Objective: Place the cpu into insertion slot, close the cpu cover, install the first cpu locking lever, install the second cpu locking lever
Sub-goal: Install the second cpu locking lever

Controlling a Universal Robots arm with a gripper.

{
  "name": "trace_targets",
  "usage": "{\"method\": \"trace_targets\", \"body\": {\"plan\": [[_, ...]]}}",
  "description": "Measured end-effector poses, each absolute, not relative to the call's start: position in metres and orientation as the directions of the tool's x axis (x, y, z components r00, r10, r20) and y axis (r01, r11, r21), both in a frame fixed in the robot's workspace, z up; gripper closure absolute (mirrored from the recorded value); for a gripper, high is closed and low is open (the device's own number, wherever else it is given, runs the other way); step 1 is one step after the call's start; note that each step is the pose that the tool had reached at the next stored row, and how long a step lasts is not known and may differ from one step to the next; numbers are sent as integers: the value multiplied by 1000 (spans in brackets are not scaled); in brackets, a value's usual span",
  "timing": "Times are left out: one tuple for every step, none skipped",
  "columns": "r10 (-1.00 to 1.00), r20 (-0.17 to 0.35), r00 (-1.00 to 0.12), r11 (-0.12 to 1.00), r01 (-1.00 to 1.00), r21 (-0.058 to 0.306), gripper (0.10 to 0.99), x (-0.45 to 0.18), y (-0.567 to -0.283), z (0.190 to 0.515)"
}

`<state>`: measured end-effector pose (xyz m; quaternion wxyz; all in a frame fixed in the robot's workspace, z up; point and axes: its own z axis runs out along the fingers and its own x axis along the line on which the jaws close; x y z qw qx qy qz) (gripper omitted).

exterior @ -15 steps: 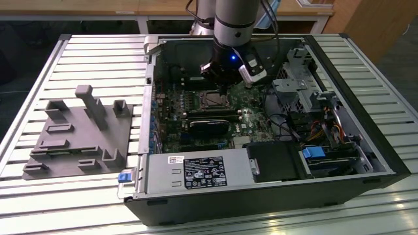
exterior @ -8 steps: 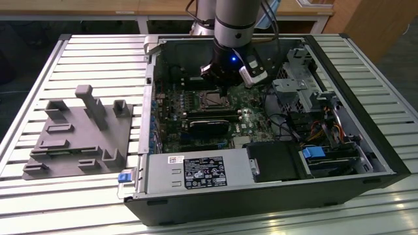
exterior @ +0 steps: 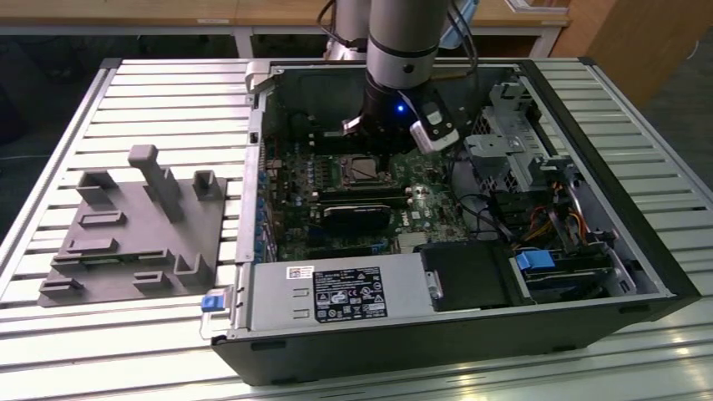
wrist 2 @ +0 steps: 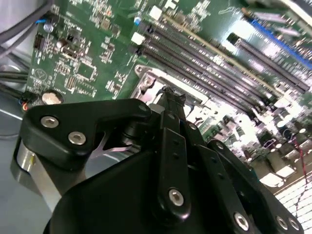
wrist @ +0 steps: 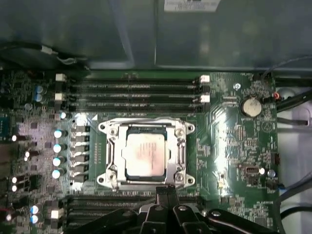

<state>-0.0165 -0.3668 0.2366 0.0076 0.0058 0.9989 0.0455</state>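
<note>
CPU (wrist: 144,154), silvery top up, lies flat inside the insertion slot (wrist: 127,173) on the green motherboard (wrist: 229,146), and the cpu cover (wrist: 181,146) is down around it, its square window framing the chip. In the first wrist view my gripper (wrist: 166,191) sits just beside the socket's edge, on the side facing the nearer bank of long black memory slots (wrist: 97,202); its fingertips look drawn together there and hold nothing I can make out. In the second wrist view the same dark fingers (wrist 2: 171,146) reach toward the socket's metal frame. From the exterior view, my arm (exterior: 402,50) comes straight down into the open computer case (exterior: 468,334), which rests on the slatted surface (exterior: 167,92), with a grey fixture block (exterior: 134,234) well apart toward the exterior view's left.
</note>
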Motion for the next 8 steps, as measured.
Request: {"method": "trace_targets", "body": {"plan": [[12, -15, -1000, 996, 11, 91, 980, -17, -368, 236], [12, -15, -1000, 996, 11, 91, 980, -19, -368, 236], [12, -15, -1000, 996, 11, 91, 980, -20, -369, 236], [12, -15, -1000, 996, 11, 91, 980, -21, -369, 236], [12, -15, -1000, 996, 11, 91, 980, -23, -370, 236], [12, -15, -1000, 996, 11, 91, 980, -25, -370, 236], [12, -15, -1000, 996, 11, 91, 980, -28, -371, 236], [12, -15, -1000, 996, 11, 91, 980, -30, -371, 236]]}}
